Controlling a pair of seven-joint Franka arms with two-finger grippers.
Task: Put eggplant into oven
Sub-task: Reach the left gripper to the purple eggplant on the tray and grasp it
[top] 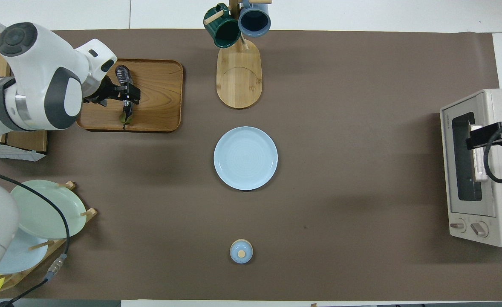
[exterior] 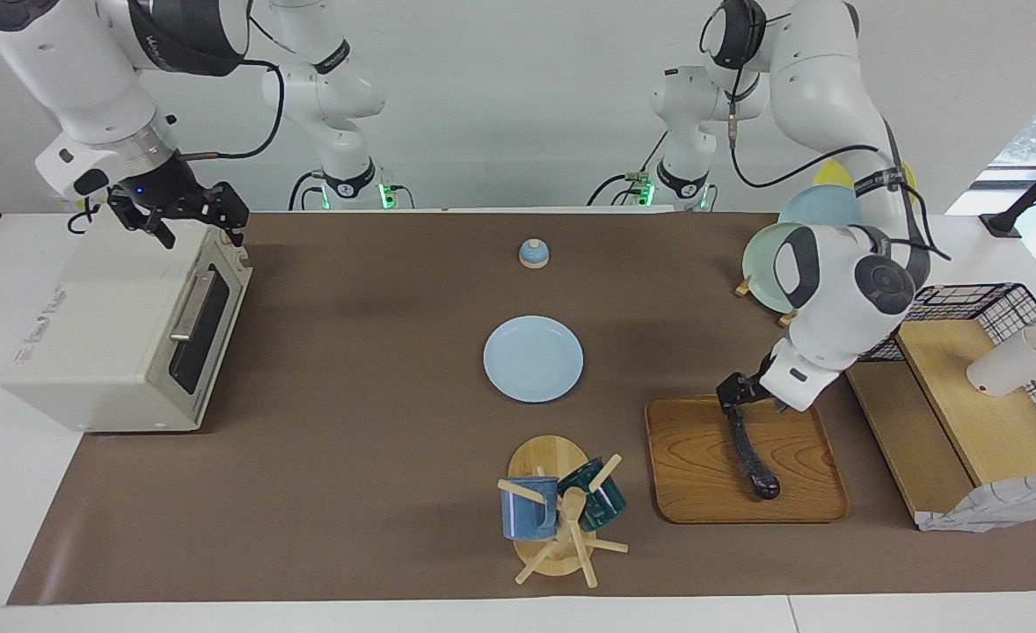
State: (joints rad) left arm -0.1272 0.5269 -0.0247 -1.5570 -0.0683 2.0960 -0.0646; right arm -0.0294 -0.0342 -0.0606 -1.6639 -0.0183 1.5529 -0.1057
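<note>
The dark purple eggplant [exterior: 754,459] [top: 123,75] lies crosswise on a wooden tray [exterior: 694,462] [top: 157,94] toward the left arm's end of the table. My left gripper [exterior: 734,399] [top: 127,94] hangs open and low over the eggplant's stem half; I cannot tell whether it touches. The cream-white oven [exterior: 113,334] [top: 481,170] stands at the right arm's end with its glass door closed. My right gripper [exterior: 179,215] [top: 485,137] waits open over the oven's top, holding nothing.
A light blue plate [exterior: 533,359] lies mid-table, with a small blue lidded jar [exterior: 533,253] nearer the robots. A mug tree [exterior: 562,510] stands beside the tray. A plate rack [exterior: 760,264] and a wire shelf [exterior: 966,387] flank the left arm.
</note>
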